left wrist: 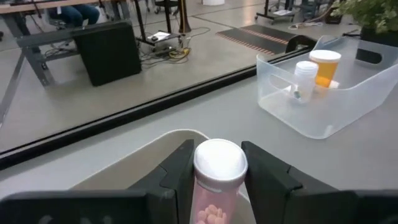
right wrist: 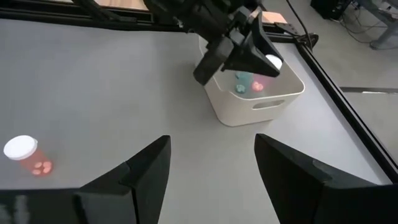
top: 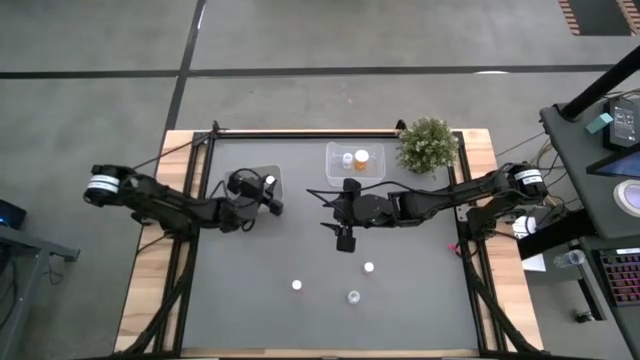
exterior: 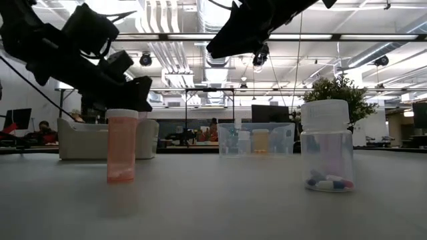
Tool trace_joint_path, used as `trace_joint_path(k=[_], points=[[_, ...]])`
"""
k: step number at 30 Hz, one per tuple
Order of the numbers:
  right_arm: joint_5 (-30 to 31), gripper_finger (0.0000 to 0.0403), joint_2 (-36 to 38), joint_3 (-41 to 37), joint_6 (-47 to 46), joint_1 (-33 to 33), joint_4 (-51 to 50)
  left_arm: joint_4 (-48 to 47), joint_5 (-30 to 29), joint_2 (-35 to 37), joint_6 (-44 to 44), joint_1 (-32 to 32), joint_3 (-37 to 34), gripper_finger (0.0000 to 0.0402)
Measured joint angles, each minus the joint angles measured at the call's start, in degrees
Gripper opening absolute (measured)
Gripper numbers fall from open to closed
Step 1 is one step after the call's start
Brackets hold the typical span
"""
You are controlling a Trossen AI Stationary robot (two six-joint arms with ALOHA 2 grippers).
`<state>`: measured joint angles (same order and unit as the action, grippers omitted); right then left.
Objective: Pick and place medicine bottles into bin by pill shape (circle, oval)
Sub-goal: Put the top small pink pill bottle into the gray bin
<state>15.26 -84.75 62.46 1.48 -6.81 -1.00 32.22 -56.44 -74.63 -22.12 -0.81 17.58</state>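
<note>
Nearest the front edge of the worktop (top: 240, 310), three medicine bottles are not yet sorted: one with a white cap (top: 297, 286) on the left, a clear one (top: 354, 297) just ahead of the front edge, and a third (top: 369, 268) slightly further in. In the low view the orange one (exterior: 122, 145) stands upright, and the clear one (exterior: 327, 155) holds what look like elongated capsules, so it probably belongs with the ovals.

Further in, the right gripper (top: 345, 240) hovers above the middle of the worktop with its fingers spread wide and nothing between them. It is near the unsorted bottles, but it is holding still while the left arm works.

To the left, the left gripper (top: 271, 205) holds a white-capped bottle (left wrist: 217, 180) with pinkish round pills, its fingers closed on the bottle's sides. It hangs directly over the white tub (right wrist: 255, 102), where a few coloured shapes at the bottom seem to be bottles already dropped; I cannot count them. This one looks ready for release there.

Farthest back, the clear tub (top: 355, 172) sits beside the potted plant (top: 428, 145) and already holds two bottles, a white one (left wrist: 305, 79) and an orange-bodied one (left wrist: 326, 67).

So the job is roughly past its midpoint: some bottles sit in each tub, one is in hand, and three are left.
</note>
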Motion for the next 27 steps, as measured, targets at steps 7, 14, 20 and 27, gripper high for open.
trace_joint_path(k=[7,14,20,27], points=[[0.0,0.0226,0.0,0.0,0.0,0.0,0.0,1.9,-0.2,-4.0,-3.8,0.9,-0.1,0.01],[0.0,0.0226,0.0,0.0,0.0,0.0,0.0,1.8,-0.5,-6.1,-4.5,1.0,-0.2,0.0108],[0.0,0.0226,0.0,0.0,0.0,0.0,0.0,1.8,-0.6,-7.2,-4.6,1.2,-0.2,0.011],[0.0,0.0226,0.0,0.0,0.0,0.0,0.0,1.8,-0.6,-7.9,-4.6,1.2,-0.2,0.0111]])
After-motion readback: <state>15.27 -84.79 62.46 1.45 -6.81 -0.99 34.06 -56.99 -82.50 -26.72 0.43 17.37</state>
